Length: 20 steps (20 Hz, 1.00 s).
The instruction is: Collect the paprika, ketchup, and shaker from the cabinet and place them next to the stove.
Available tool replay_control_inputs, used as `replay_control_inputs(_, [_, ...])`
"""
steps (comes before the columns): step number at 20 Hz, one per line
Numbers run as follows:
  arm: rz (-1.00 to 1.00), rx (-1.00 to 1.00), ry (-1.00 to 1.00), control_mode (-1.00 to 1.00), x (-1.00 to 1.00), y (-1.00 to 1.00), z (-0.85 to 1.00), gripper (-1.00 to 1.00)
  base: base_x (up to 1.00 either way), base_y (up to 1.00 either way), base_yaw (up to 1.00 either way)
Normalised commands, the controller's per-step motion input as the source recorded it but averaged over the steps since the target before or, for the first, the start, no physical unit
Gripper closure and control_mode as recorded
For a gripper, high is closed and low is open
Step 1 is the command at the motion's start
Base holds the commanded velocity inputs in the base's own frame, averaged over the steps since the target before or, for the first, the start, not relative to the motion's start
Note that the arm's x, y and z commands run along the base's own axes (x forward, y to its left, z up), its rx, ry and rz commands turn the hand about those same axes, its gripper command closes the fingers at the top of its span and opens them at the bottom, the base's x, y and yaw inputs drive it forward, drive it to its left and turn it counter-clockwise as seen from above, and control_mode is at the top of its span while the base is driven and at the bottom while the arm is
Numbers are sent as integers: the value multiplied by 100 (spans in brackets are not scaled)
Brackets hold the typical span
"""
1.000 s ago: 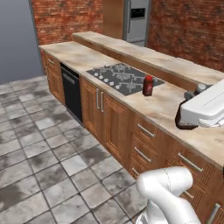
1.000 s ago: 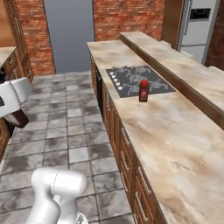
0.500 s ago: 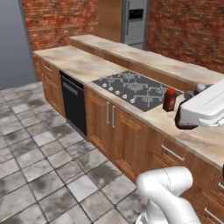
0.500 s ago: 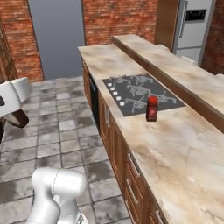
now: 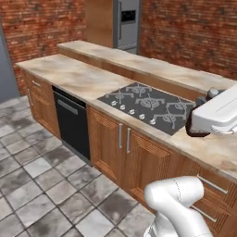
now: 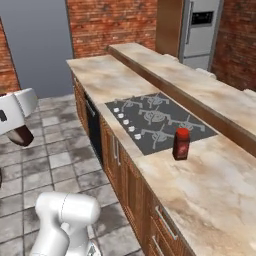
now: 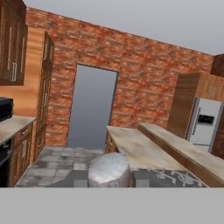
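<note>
My gripper [image 7: 109,182] is shut on the ketchup [image 7: 109,169], whose grey cap stands between the finger tips in the hand view. The bottle's dark red body hangs under the white hand in the left base view [image 5: 192,131] and in the right base view [image 6: 22,137], held in the air off the counter. The paprika [image 6: 181,143], a dark jar with a red cap, stands on the counter right beside the stove [image 6: 155,120]. The stove also lies ahead of the hand [image 5: 148,104]. The shaker is out of view.
A long marble counter [image 6: 210,190] with a raised back ledge [image 6: 200,85] runs past the stove. A black dishwasher front [image 5: 71,122] and wooden drawers sit below. A steel fridge [image 6: 200,30] stands at the far end, brick walls behind, tiled floor [image 5: 37,185] in front.
The whole scene has shifted in both base views, so the base has driven along the counter; the stove now sits nearer the middle. The gripper keeps its hold on the bottle.
</note>
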Motion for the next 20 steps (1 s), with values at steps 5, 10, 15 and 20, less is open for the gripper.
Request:
replay_control_inputs(5, [0,0,0,100,0,0,0,100,57,41,-37])
replay_control_inputs(10, [0,0,0,100,0,0,0,100,37,47,-42])
replay_control_inputs(15, [0,0,0,100,0,0,0,100,41,49,-42])
replay_control_inputs(20, [0,0,0,100,0,0,0,100,40,60,-40])
